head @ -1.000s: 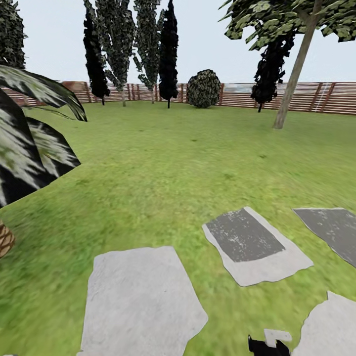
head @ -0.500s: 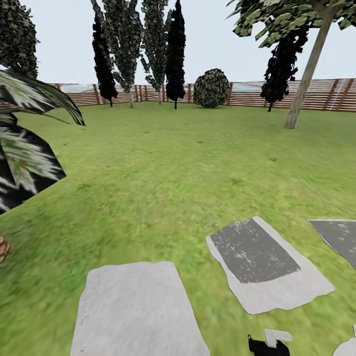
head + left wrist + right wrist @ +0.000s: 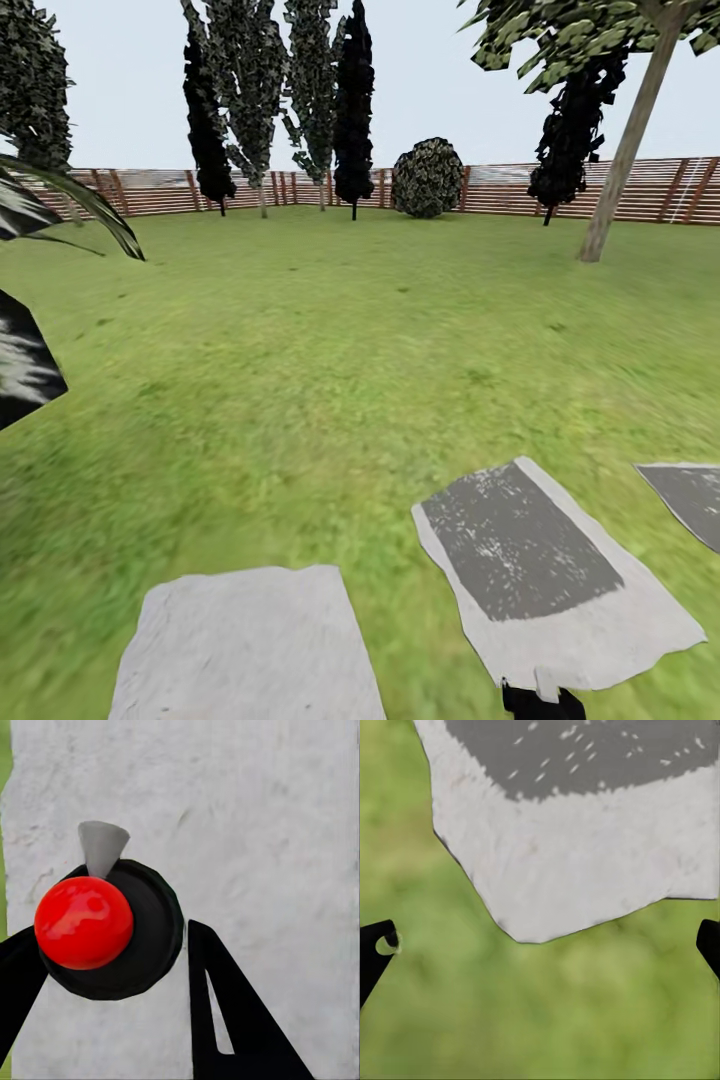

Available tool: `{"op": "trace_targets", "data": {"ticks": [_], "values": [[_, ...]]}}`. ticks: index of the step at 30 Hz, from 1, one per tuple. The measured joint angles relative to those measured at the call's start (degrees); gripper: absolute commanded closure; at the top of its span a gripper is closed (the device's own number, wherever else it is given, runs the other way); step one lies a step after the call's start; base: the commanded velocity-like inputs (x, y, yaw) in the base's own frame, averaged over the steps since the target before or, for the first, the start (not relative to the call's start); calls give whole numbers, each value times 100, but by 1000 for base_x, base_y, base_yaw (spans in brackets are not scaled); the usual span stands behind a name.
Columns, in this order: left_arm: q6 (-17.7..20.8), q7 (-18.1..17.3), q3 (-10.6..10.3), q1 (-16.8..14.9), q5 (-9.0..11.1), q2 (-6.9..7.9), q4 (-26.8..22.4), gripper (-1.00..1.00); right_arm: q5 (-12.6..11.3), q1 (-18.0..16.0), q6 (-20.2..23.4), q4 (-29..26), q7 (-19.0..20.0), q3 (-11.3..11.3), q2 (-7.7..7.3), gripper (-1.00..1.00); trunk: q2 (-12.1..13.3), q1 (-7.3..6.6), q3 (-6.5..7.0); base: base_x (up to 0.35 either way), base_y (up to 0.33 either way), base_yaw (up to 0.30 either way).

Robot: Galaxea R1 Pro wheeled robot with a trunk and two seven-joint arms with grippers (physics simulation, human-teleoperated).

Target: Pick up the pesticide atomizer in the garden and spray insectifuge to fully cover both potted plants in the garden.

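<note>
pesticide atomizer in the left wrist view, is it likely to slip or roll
The pesticide atomizer looks rigid: its round dark body shows no dent between the fingers of the left pincer. Those curved sides might twist or slip in a two-finger grip. Laid on its side, it would probably roll.

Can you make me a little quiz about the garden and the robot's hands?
1. True or false: the right gripper has its jaws wide apart, with nothing between them.
2. What colour is the ball on top of the spray bottle between the left gripper's jaws? A green, B red, C blue.
3. Fill in: the round bush stands in front of the wooden ____.
Key: 1 true; 2 B; 3 fence.
</note>
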Motion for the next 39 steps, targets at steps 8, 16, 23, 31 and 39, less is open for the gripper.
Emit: {"op": "trace_targets", "data": {"ticks": [8,16,23,31,39], "values": [[-1,0,-2,-1,4,2,6,100,-6,0,0,0,-6,0,-1,-100,0,0,0,332,-103,0],[-2,0,-3,-2,3,-1,-3,100,-6,2,0,0,-8,-1,0,-100,0,0,0,332,-103,0],[-2,0,0,-1,4,-2,-3,100,-5,0,0,0,-7,0,0,-100,0,0,0,332,-105,0],[-2,0,0,0,5,-2,-3,100,-6,0,0,0,-15,0,0,-100,0,0,0,332,-105,0],[-2,2,1,1,0,1,-3,100,-6,0,0,0,-15,0,0,-100,0,0,0,332,-105,20]]}}
